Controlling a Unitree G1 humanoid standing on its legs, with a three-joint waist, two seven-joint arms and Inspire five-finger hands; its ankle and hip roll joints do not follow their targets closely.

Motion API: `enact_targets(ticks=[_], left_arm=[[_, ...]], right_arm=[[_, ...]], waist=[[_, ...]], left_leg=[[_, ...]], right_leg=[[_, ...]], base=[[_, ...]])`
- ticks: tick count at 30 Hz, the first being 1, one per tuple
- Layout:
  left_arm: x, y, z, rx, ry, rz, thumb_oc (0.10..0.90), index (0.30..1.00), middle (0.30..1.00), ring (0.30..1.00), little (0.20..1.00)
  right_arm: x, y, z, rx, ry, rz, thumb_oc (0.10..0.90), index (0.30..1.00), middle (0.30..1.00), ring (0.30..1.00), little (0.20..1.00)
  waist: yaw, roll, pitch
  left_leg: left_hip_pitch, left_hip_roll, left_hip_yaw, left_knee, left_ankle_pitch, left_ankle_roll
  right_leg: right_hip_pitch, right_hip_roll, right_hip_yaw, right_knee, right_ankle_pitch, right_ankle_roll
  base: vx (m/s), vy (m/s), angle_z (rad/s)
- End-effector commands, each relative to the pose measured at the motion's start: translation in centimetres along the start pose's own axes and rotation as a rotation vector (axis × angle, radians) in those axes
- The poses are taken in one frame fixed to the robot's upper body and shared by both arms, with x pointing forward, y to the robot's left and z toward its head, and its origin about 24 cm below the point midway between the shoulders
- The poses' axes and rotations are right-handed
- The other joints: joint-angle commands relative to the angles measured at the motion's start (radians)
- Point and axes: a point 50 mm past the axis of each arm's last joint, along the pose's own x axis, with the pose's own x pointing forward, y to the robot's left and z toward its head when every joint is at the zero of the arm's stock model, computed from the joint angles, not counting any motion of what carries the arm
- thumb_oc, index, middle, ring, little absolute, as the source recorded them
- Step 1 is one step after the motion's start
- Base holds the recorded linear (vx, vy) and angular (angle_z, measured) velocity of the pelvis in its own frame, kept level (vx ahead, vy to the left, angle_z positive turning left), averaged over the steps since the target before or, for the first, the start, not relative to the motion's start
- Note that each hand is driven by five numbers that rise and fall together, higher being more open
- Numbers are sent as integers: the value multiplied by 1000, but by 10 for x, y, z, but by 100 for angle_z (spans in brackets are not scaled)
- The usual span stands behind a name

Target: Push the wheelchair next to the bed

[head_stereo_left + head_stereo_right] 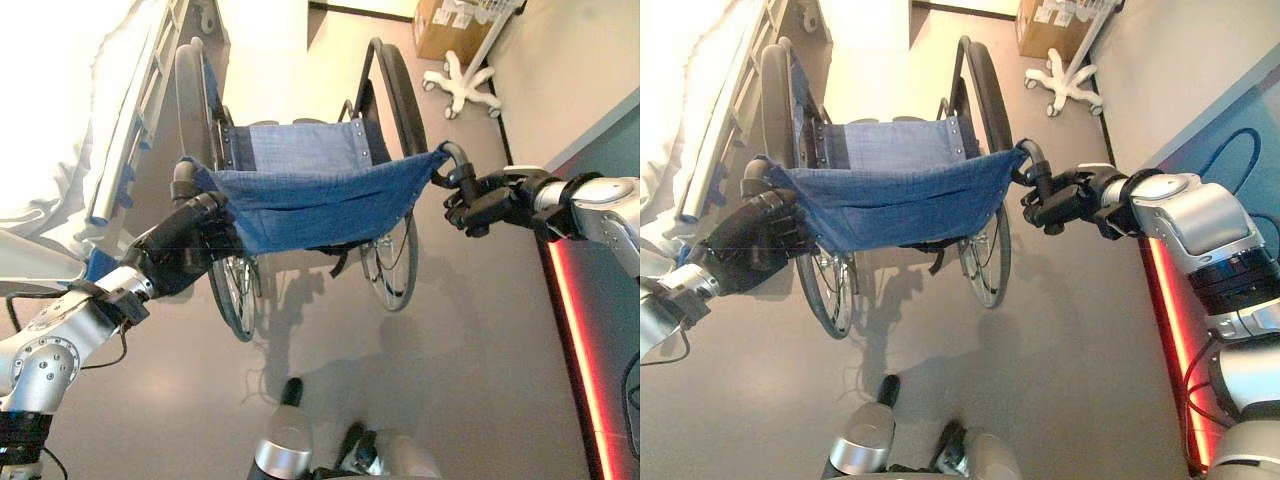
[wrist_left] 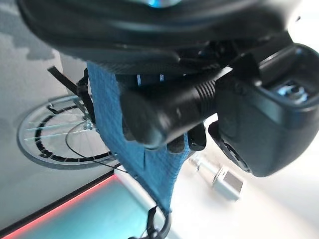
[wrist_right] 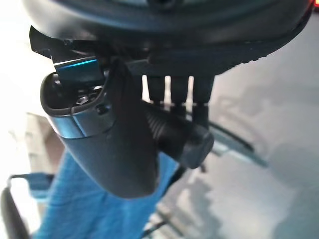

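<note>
The folding wheelchair with a blue denim seat and back sling, black tyres and spoked wheels (image 1: 300,180) stands on the grey floor (image 1: 450,350) just ahead of the robot, facing away from it. Its left wheel is close beside the white-sheeted hospital bed with a pale side rail (image 1: 90,130), which runs along the far left. The dark left hand (image 1: 185,245) is curled round the black rubber left push handle (image 1: 185,180); in the left wrist view the fingers (image 2: 144,119) wrap the ribbed grip. The dark right hand (image 1: 1060,205) is likewise closed round the black right push handle (image 1: 1032,160), and the right wrist view shows the thumb (image 3: 109,144) laid across the grip (image 3: 184,139) with the fingers behind it.

The chair looks nearly alongside the bed, though a narrow gap seems to remain between the left wheel and the rail, and the chair sits a little skewed to the bed's edge. To finish well, both hands should stay firm on the handles and drive forward evenly, with slightly more push from the right so the chair drifts left and squares up parallel to the rail. The pace should be slow: the left wheel could catch the bed frame, and uneven pressure would swing the chair round.

A white five-legged wheeled stand (image 1: 462,85) and a brown cardboard box (image 1: 450,25) sit at the far right, well apart from the path
</note>
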Motion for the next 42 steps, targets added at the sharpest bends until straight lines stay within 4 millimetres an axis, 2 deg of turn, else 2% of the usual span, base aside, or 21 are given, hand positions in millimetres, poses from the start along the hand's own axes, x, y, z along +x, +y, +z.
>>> enact_targets(ticks=[1,4,6,7,8,9,11,13,16,17,19,21,22,25,29,30,31,33,36,39,42], left_arm=[[2,-43,76,144,-380,-239,400,300,300,300,300],[14,-35,77,146,-377,-194,400,300,300,300,300],[28,-26,70,113,-358,-150,400,300,300,300,300],[28,-26,70,112,-359,-151,400,300,300,300,300],[32,-23,67,88,-353,-139,400,300,300,300,300],[34,-20,64,79,-345,-130,400,300,300,300,300],[36,-13,63,57,-332,-120,400,300,300,300,300],[37,-5,67,64,-326,-103,400,300,300,300,300],[42,9,81,59,-326,-87,400,300,300,300,300],[49,8,82,46,-325,-91,400,300,300,300,300],[58,2,79,43,-323,-111,400,300,300,300,300],[61,-1,75,51,-319,-120,400,300,300,300,300],[63,-2,71,54,-314,-130,400,300,300,300,300],[61,-5,66,61,-301,-144,400,300,300,300,300],[52,-1,70,58,-284,-154,400,300,300,300,300],[52,-1,70,60,-282,-155,400,300,300,300,300],[50,0,70,75,-271,-158,400,300,300,300,300],[49,2,74,94,-263,-163,400,300,300,300,300],[50,4,84,113,-263,-167,400,300,300,300,300],[53,0,89,116,-267,-161,400,300,300,300,300],[60,-12,95,126,-275,-158,400,300,300,300,300]], right_arm=[[-25,-3,41,-192,-220,-38,400,300,300,300,300],[-21,8,57,-199,-224,-14,400,300,300,300,300],[-18,13,69,-214,-217,9,400,300,300,300,300],[-18,13,69,-214,-217,8,400,300,300,300,300],[-16,14,70,-209,-214,21,400,300,300,300,300],[-15,13,69,-211,-206,19,400,300,300,300,300],[-14,10,67,-219,-188,17,400,300,300,300,300],[-14,8,66,-235,-178,28,400,300,300,300,300],[-6,17,76,-246,-169,54,400,300,300,300,300],[-1,22,77,-244,-160,54,400,300,300,300,300],[5,25,73,-232,-141,46,400,300,300,300,300],[7,27,71,-228,-129,44,400,300,300,300,300],[8,28,68,-226,-119,43,400,300,300,300,300],[8,27,62,-233,-103,54,400,300,300,300,300],[6,28,49,-227,-100,81,400,300,300,300,300],[6,28,48,-226,-100,82,400,300,300,300,300],[3,29,41,-213,-100,84,400,300,300,300,300],[-1,26,34,-190,-107,86,400,300,300,300,300],[-3,22,27,-172,-108,107,400,300,300,300,300],[-3,22,23,-183,-108,128,400,300,300,300,300],[-6,26,22,-205,-115,142,400,300,300,300,300]], waist=[[-47,2,-279],[-67,-13,-277],[-85,-17,-299],[-87,-15,-299],[-84,-31,-302],[-86,-34,-301],[-87,-32,-299],[-90,-23,-301],[-111,11,-325],[-117,23,-330],[-112,32,-335],[-105,36,-335],[-97,44,-335],[-80,57,-337],[-70,54,-347],[-69,51,-348],[-70,38,-347],[-86,40,-345],[-105,44,-341],[-125,47,-331],[-156,52,-307]], left_leg=[[30,-54,59,55,-74,-18],[43,-12,73,144,-88,-31],[10,19,72,312,40,-73],[5,20,68,317,39,-75],[-41,22,94,446,95,-91],[-120,27,116,598,107,-98],[-162,36,153,651,97,-100],[-149,37,171,569,69,-96],[-32,69,235,248,65,-96],[0,89,258,115,80,-105],[-2,113,265,-7,119,-123],[-13,130,262,-63,158,-136],[-32,152,264,-104,206,-149],[-75,182,264,-126,277,-160],[-92,128,272,-67,173,-110],[-95,124,272,-60,167,-107],[-94,77,263,-32,126,-69],[-61,33,260,-41,96,-30],[-29,-2,277,-44,64,0],[-4,-15,296,-47,46,5],[42,-27,292,-47,27,-10]], right_leg=[[3,-31,-37,-104,256,52],[0,5,-34,-69,203,37],[25,44,-44,-61,147,-11],[25,46,-47,-62,147,-13],[58,41,-73,-73,130,-41],[81,43,-103,-75,116,-66],[108,48,-138,-72,100,-83],[128,58,-157,-73,88,-82],[150,89,-174,-77,68,-72],[170,97,-180,-86,58,-69],[207,101,-183,-112,46,-66],[227,103,-186,-126,39,-67],[244,108,-188,-130,27,-71],[277,115,-187,-107,-18,-81],[287,98,-185,0,-74,-64],[285,95,-183,10,-76,-62],[265,81,-166,97,-43,-32],[195,72,-138,274,5,9],[142,53,-128,408,48,37],[109,49,-128,384,47,33],[78,43,-149,215,63,9]], base=[[462,-301,89],[481,-232,49],[453,-103,52],[312,-85,65],[299,-123,61],[379,-138,54],[333,-55,28],[322,32,27],[381,154,41],[370,193,44],[393,209,54],[313,205,17],[226,166,-10],[393,312,-3],[323,273,-21],[287,262,0],[269,274,-5],[315,349,5],[204,233,15],[121,126,0],[107,75,-4]])
